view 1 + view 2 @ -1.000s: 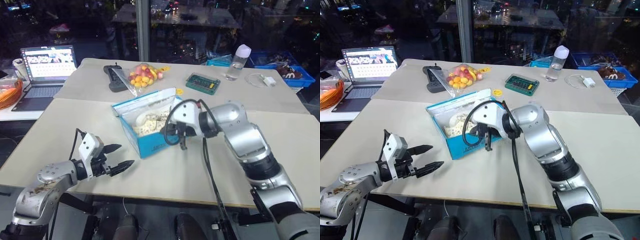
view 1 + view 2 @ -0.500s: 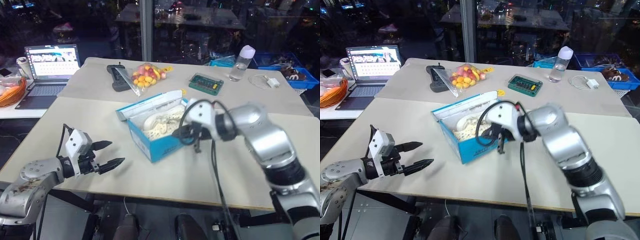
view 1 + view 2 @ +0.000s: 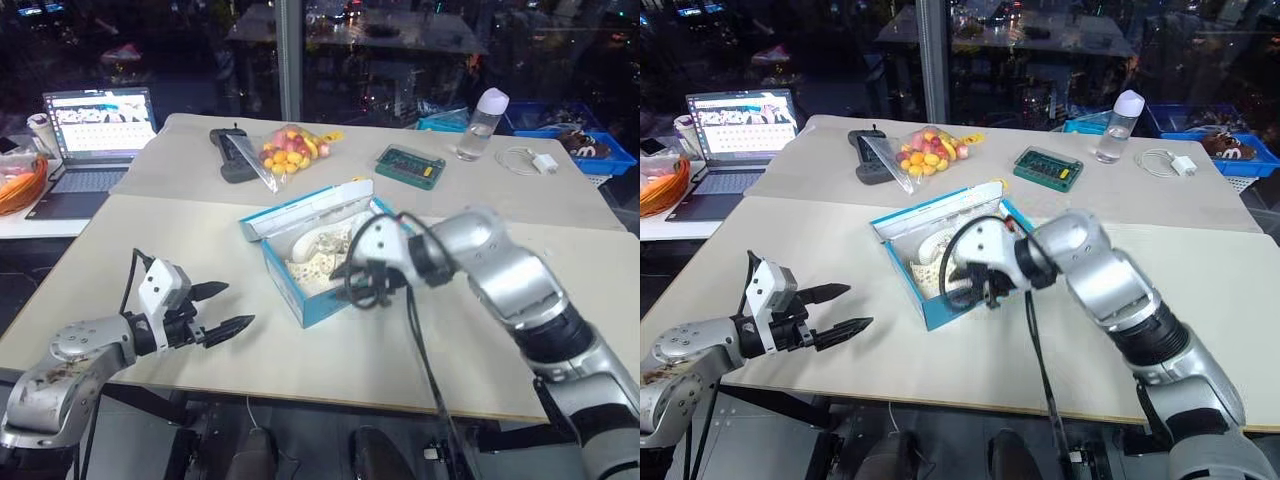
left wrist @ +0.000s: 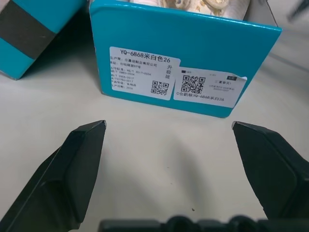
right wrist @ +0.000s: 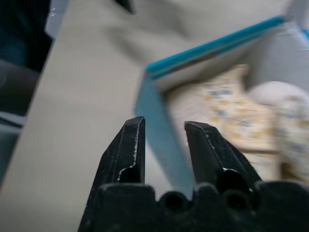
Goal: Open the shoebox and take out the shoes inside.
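Note:
The blue shoebox [image 3: 322, 302] stands open mid-table, its lid [image 3: 300, 206] thrown back to the far left. Cream perforated shoes [image 3: 316, 250] lie inside. My right gripper [image 3: 364, 290] hangs over the box's near right side, pointing left and down. In the right wrist view its fingers [image 5: 129, 145] are apart with nothing between them, and the box's blue wall and the shoes [image 5: 227, 108] show beyond. My left gripper [image 3: 236, 307] hovers open over the table left of the box, facing its labelled end wall [image 4: 183, 53].
At the back of the table are a bag of fruit [image 3: 290, 150], a black device [image 3: 232, 156], a green case [image 3: 408, 166], a bottle [image 3: 480, 124] and a white charger [image 3: 532, 160]. A laptop [image 3: 95, 128] sits far left, blue bins [image 3: 585, 150] far right.
The view has barely shifted. My right gripper has slid a little along the box's near right side and its fingers have parted. The left gripper stays open in place.

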Robot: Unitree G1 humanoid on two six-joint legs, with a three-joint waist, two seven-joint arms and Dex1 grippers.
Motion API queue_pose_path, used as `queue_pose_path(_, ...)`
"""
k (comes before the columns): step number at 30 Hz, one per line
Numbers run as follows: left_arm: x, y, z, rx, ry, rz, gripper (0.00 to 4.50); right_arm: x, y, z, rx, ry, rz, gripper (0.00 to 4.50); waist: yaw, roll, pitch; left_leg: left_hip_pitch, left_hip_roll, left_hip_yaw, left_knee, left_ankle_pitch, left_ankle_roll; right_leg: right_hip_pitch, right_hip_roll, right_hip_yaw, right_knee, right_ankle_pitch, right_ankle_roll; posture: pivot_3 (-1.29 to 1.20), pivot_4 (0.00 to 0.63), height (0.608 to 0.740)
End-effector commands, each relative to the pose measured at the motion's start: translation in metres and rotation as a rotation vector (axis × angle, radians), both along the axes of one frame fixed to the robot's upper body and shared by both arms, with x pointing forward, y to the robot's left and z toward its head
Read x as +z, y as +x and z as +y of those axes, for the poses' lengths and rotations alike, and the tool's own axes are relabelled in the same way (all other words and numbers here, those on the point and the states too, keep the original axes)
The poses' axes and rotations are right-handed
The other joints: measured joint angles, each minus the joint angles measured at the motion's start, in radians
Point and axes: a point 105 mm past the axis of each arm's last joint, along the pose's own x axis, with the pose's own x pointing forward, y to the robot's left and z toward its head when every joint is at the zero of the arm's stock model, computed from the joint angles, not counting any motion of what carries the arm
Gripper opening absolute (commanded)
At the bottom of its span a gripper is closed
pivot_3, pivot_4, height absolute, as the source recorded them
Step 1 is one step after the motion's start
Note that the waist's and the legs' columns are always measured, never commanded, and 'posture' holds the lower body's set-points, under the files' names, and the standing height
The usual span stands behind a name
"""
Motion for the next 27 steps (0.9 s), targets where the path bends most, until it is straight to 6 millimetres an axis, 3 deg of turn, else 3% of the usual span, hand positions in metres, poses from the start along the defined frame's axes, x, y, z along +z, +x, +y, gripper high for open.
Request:
queue_pose_path(1,0.009,-0.002,-0.004,-0.018,0.003,-0.037,4.5,0.033,0.006,-0.008,-0.029,0.033,-0.107,2.71,0.0,0.0,0.0,0.001,0.0,0.0,0.0,0.0,0.0,0.0,0.0,0.0,0.0,0.0,0.0,0.0,0.15,0.676)
queue_pose_path(6,0.008,-0.001,-0.007,-0.032,-0.002,-0.033,4.5,0.086,0.036,-0.015,-0.104,0.117,-0.195,4.37,-0.003,0.0,0.0,0.001,0.0,0.0,0.0,0.0,0.0,0.0,0.0,0.0,-0.001,0.0,0.0,0.0,0.15,0.676)
queue_pose_path(9,0.008,0.001,-0.01,-0.039,-0.006,-0.035,4.5,0.09,0.05,-0.01,-0.107,0.114,-0.184,4.37,-0.003,0.0,0.0,0.001,0.0,0.0,-0.001,0.0,0.0,0.0,0.0,0.0,-0.001,0.0,0.0,0.0,0.15,0.676)
queue_pose_path(13,0.008,0.002,-0.012,-0.045,-0.011,-0.039,4.5,0.059,0.074,-0.006,-0.155,0.049,-0.123,4.37,-0.003,0.0,0.0,0.001,0.0,0.0,-0.002,0.0,0.0,0.0,0.001,0.0,-0.001,0.0,-0.001,0.0,0.15,0.676)
queue_pose_path(19,0.008,0.003,-0.015,-0.049,-0.015,-0.042,4.5,-0.001,0.079,-0.008,-0.14,-0.074,0.027,4.37,0.001,0.0,0.0,0.0,0.0,0.0,-0.002,0.0,0.0,0.0,0.001,0.0,-0.001,0.001,0.002,0.0,0.15,0.676)
queue_pose_path(27,0.006,0.005,-0.014,-0.04,-0.009,-0.046,4.5,-0.036,0.086,-0.011,-0.155,-0.154,0.075,4.37,-0.003,-0.001,-0.001,0.003,0.0,0.0,-0.002,0.0,0.0,0.002,0.001,0.0,-0.001,0.001,0.001,0.0,0.15,0.676)
